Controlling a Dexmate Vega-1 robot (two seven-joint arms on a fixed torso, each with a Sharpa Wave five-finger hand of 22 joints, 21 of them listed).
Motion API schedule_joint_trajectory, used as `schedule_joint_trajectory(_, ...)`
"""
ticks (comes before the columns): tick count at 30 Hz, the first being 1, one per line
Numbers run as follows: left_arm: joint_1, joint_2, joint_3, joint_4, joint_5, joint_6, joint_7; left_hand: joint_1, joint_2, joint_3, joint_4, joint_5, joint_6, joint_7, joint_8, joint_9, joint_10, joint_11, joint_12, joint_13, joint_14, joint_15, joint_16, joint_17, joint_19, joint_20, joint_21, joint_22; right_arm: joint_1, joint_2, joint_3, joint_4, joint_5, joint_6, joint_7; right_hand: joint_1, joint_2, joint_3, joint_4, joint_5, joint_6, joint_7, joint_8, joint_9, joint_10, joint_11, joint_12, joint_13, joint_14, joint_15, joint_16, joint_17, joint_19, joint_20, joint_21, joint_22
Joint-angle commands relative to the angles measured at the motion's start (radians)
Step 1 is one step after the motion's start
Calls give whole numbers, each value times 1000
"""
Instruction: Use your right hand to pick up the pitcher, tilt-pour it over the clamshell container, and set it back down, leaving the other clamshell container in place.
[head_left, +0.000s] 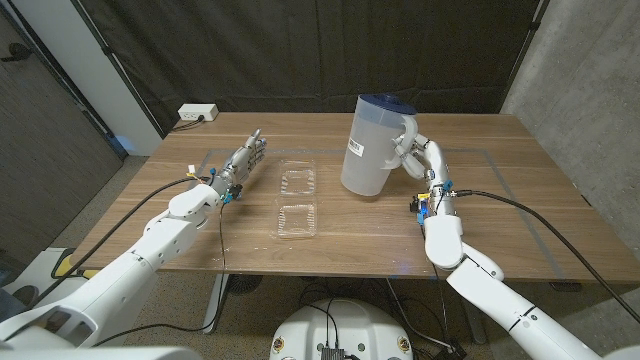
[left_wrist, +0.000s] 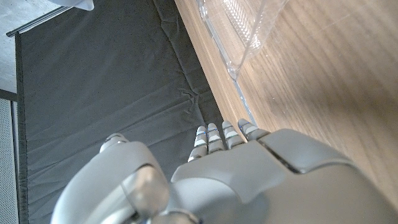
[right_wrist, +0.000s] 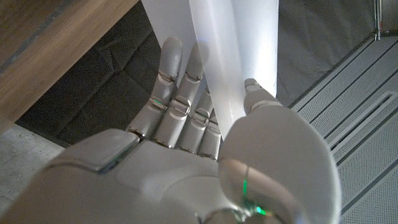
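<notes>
A translucent pitcher (head_left: 372, 145) with a dark blue lid and a white label leans toward the right, to the right of two clear clamshell containers. My right hand (head_left: 416, 152) grips its handle (right_wrist: 230, 56), fingers (right_wrist: 177, 93) and thumb wrapped around it. I cannot tell whether its base touches the table. The far clamshell container (head_left: 298, 180) and the near one (head_left: 296, 220) lie open at mid-table. The pitcher is beside them, not above them. My left hand (head_left: 245, 160) reaches out left of the far container (left_wrist: 242, 25), fingers (left_wrist: 224, 134) straight, holding nothing.
A white power strip (head_left: 197, 114) sits at the table's (head_left: 520, 200) far left corner. A black curtain (head_left: 300, 50) hangs behind the table and a grey wall (head_left: 590, 80) stands to the right. Thin tape lines (head_left: 510, 175) mark the tabletop.
</notes>
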Motion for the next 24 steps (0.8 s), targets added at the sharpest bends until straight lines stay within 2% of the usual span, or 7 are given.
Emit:
schedule_joint_trajectory(1,27,25,-12,-59,2,20,29,0,5,-7,0,-2,12,8,-2,2,6,2,-4,4,0,7,-3,5,-1,6,3,3,-3,-13,34,1,-32,105,27,-120,116,114,120,-1,-13,-19,-3,-4,64,-58,335,103,33,-71,6,2,-8,-135,14,0)
schedule_joint_trajectory(11,71,57,-34,-128,2,34,65,1,8,-8,1,-2,11,8,-3,2,7,1,-4,4,0,8,-3,5,-1,5,4,3,-32,-37,65,-51,-82,113,46,-123,117,112,128,-1,-15,-22,-6,2,78,-58,298,83,26,-70,7,-13,-18,-136,34,-9)
schedule_joint_trajectory(20,123,110,-63,-193,10,21,65,2,11,-10,1,-3,14,11,-3,2,10,7,-3,4,6,9,-1,5,2,3,5,3,-62,-64,91,-119,-116,83,87,-123,118,114,133,0,-8,-18,-17,-8,93,-58,270,84,27,-69,16,-22,-24,-137,55,-21)
schedule_joint_trajectory(22,130,120,-71,-202,3,22,57,3,11,-10,1,-3,13,12,-3,2,11,6,-3,4,7,10,-1,5,2,3,5,3,-68,-70,94,-135,-119,76,100,-127,119,113,139,0,-11,-20,-23,-15,85,-59,245,60,24,-67,15,-27,-27,-137,59,-24)
schedule_joint_trajectory(23,132,127,-74,-207,3,22,52,3,12,-10,1,-3,13,13,-3,2,12,9,-2,4,7,11,-1,5,2,2,5,3,-70,-73,95,-141,-119,74,107,-130,118,112,145,0,-10,-19,-27,-21,87,-56,198,4,23,-66,17,-34,-31,-138,62,-30)
schedule_joint_trajectory(24,134,135,-77,-214,7,22,51,3,12,-11,1,-3,13,13,-4,2,12,11,-2,4,8,10,-1,5,1,3,5,3,-73,-74,96,-148,-121,71,111,-131,119,112,147,0,-10,-19,-30,-25,95,-58,184,-14,23,-66,17,-37,-32,-139,64,-33)
